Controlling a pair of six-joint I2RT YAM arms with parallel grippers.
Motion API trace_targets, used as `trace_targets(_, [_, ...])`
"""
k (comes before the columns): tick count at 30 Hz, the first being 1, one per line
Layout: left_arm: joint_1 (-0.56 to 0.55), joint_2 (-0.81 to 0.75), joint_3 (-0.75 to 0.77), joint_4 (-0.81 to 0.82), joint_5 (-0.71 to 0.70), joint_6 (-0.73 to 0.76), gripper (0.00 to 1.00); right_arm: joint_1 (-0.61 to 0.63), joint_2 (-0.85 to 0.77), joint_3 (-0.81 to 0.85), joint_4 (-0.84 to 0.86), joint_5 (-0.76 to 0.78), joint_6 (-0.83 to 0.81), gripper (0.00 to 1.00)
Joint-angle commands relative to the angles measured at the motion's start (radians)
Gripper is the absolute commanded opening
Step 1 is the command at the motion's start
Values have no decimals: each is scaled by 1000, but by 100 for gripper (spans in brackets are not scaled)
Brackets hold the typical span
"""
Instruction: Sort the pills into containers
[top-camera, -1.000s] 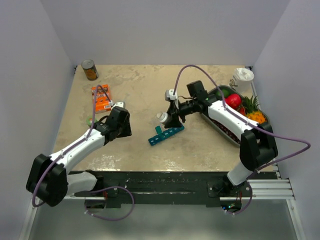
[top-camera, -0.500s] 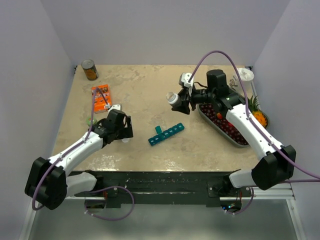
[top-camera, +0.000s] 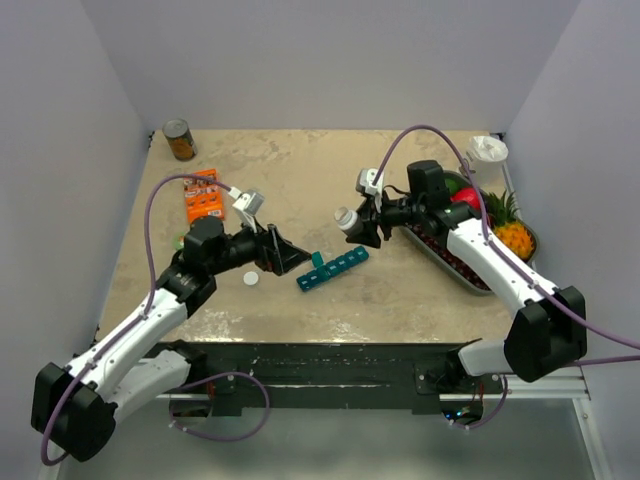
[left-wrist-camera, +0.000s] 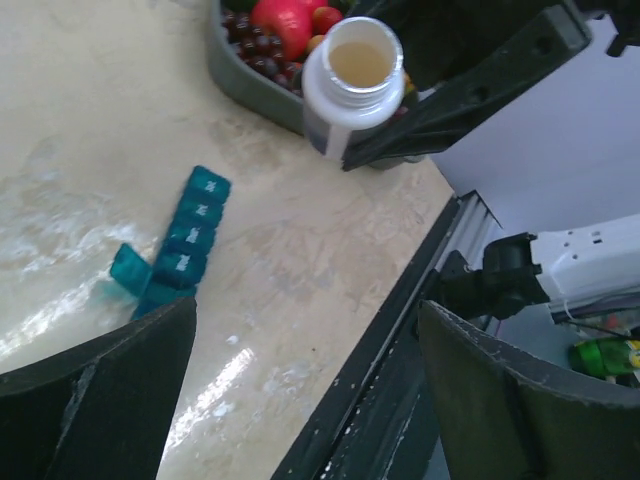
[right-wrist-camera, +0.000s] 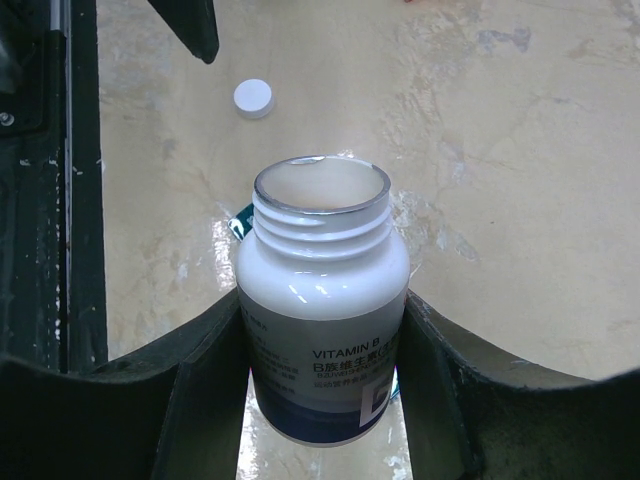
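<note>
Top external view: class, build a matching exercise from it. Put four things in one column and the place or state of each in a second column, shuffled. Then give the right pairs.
Things
1. vitamin bottle
2. white cap
3. pill organiser
4. tin can

Places or states
A. stands in the far left corner of the table
B. lies mid-table with one lid flipped open
C. held uncapped between the jaws of the right gripper
D. lies flat on the table close to the open left gripper

Pairs: 1-C, 2-D, 3-B, 4-A
</note>
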Motion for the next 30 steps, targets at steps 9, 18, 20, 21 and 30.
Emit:
trace_targets(9, [-175,228,115,342,-134,-214,99,-4,-2,-25,52,-61,-45,0])
trace_targets(18, [-176,372,222,369,-195,-261,98,-4,-2,-34,46,-80,-57,0])
trace_targets(20, [-176,392,248,368,-192,-264,98,-4,-1,-35,46,-80,-59,0])
trace_targets(21, [-175,411,257,366,-188,-267,97,-2,1,-35,46,-81,-59,0])
trace_targets(30, [-192,521,357,271,-163,-258,88,-4,9,-35,46,-72,-60,0])
